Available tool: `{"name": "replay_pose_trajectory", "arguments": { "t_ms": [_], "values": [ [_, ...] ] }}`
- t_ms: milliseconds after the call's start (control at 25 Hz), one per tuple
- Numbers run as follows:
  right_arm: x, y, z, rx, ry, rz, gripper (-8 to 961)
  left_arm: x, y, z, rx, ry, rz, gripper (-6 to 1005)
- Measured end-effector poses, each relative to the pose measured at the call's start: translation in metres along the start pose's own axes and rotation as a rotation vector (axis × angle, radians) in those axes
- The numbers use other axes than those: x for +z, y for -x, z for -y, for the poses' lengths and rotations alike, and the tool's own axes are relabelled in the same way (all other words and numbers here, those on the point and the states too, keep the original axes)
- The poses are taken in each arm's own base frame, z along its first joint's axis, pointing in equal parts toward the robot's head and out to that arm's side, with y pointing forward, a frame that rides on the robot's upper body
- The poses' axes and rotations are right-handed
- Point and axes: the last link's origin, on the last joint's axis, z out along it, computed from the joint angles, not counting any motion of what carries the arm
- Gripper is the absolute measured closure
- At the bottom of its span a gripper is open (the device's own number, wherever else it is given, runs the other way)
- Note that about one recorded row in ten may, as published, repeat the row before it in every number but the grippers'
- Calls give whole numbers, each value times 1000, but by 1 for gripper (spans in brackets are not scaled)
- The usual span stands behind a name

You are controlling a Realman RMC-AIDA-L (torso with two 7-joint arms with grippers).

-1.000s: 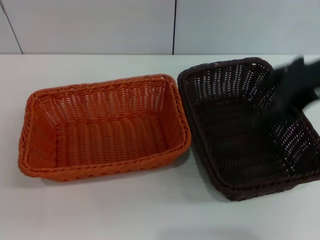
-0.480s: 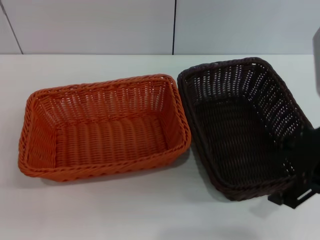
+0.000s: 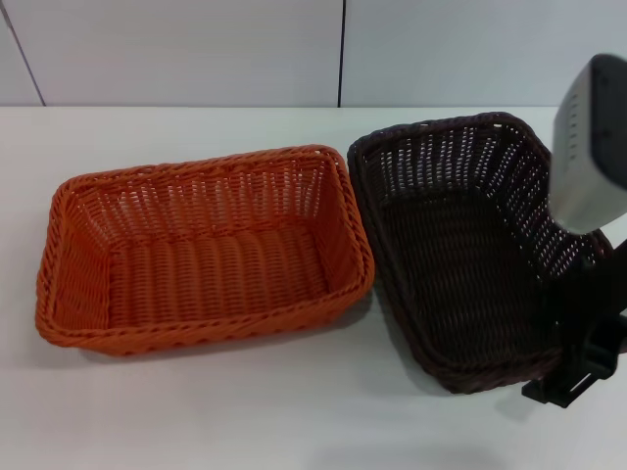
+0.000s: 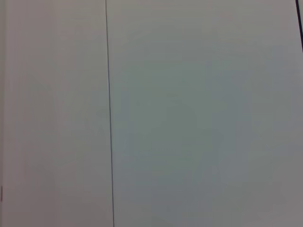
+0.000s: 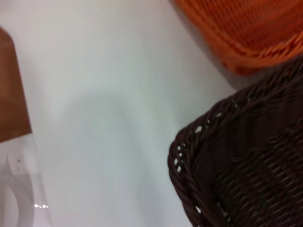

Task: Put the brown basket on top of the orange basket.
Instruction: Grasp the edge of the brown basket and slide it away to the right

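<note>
Right end effector (image 3: 580,367) at near right corner of brown basket (image 3: 460,245); grip state cannot tell. Orange basket (image 3: 196,255) beyond it, to left, both on white surface (image 3: 245,421).

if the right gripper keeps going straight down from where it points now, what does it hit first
Probably the brown basket: the right gripper hangs at its near right corner, so the rim comes first, though depth is unclear and it might just miss onto the table.

White, smooth bench (image 3: 196,411); carries bright orange woven rectangular plastic basket (image 3: 206,250) on the left, very dark brown woven rectangular plastic basket (image 3: 460,245) just beside it.
</note>
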Motion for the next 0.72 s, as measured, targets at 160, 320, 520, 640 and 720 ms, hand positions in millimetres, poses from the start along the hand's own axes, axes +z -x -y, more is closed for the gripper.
{"name": "replay_pose_trajectory", "arguments": {
  "t_ms": [160, 320, 520, 640, 720],
  "values": [
    [13, 4, 4, 1, -9, -11, 128, 0, 0, 0, -1, 0, -2, 197],
    [20, 4, 7, 13, 6, -17, 129, 0, -1, -1, -2, 0, -6, 196],
    [31, 5, 7, 16, 24, -26, 130, 2, -2, -1, 1, 3, -9, 196],
    [33, 7, 7, 7, 6, -20, 131, 3, -1, -2, 5, 6, -8, 196],
    [32, 9, 8, 1, -8, -12, 158, 3, -1, -1, 7, 6, -7, 196]
  ]
}}
